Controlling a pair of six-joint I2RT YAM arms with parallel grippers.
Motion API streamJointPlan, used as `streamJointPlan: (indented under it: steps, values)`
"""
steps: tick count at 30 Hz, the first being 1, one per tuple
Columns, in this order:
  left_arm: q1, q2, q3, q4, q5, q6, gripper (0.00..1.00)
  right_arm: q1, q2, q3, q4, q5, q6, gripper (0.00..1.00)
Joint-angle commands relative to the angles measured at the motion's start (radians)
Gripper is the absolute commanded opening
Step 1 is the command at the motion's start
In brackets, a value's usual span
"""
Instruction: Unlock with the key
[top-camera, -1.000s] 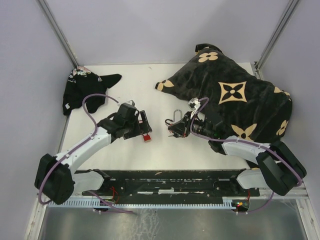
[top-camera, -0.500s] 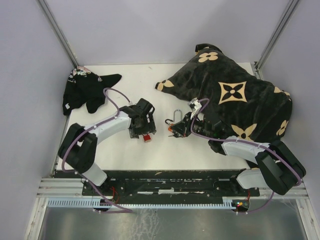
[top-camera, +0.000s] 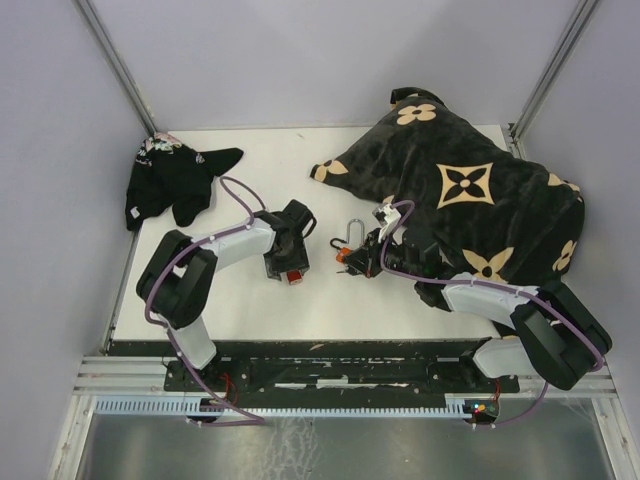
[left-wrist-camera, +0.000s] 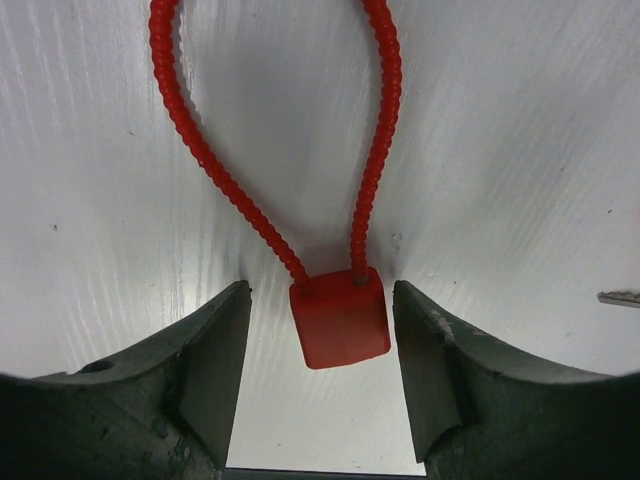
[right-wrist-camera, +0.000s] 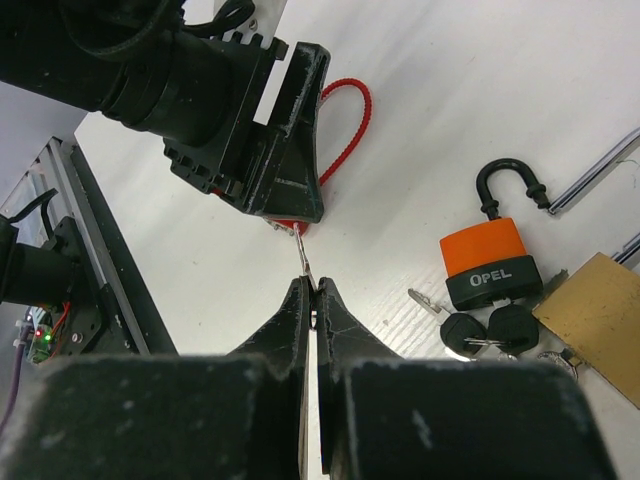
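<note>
A red cable lock (left-wrist-camera: 340, 322) with a looped red cable (left-wrist-camera: 190, 130) lies on the white table. My left gripper (left-wrist-camera: 320, 295) is open, and its fingers (left-wrist-camera: 215, 350) stand apart on either side of the red body without touching it. In the top view the left gripper (top-camera: 290, 258) is over the red lock (top-camera: 293, 276). My right gripper (right-wrist-camera: 309, 285) is shut on a small silver key (right-wrist-camera: 303, 250) whose tip points at the red lock (right-wrist-camera: 290, 228) just under the left gripper. In the top view the right gripper (top-camera: 348, 257) is a short way right of the lock.
An orange and black OPEL padlock (right-wrist-camera: 487, 262) with an open shackle lies with black-headed keys (right-wrist-camera: 480, 330) beside a brass padlock (right-wrist-camera: 590, 310). A silver shackle (top-camera: 352, 232) lies near them. A large black flower-print bag (top-camera: 470, 195) fills the back right. Dark cloth (top-camera: 170, 180) lies back left.
My left arm has folded in and its gripper has come down over the red lock. My right gripper holds the key in nearly the same place.
</note>
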Motion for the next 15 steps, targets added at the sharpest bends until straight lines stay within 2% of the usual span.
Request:
streamJointPlan:
  steps: [1, 7, 12, 15]
  values:
    - [-0.011, 0.016, 0.034, -0.001, -0.017, -0.045, 0.64, 0.006, -0.013, 0.030, 0.015, 0.021, -0.022, 0.02]
    - [-0.012, 0.030, 0.022, 0.022, -0.043, -0.053, 0.56, 0.012, -0.011, 0.040, -0.006, 0.024, -0.030, 0.01]
    - [-0.012, 0.003, -0.001, 0.070, -0.010, -0.071, 0.41, 0.024, -0.011, 0.064, -0.045, -0.003, -0.031, 0.02]
    - [-0.012, -0.038, -0.018, 0.099, -0.003, -0.101, 0.36, 0.049, -0.011, 0.080, -0.072, 0.005, -0.036, 0.02]
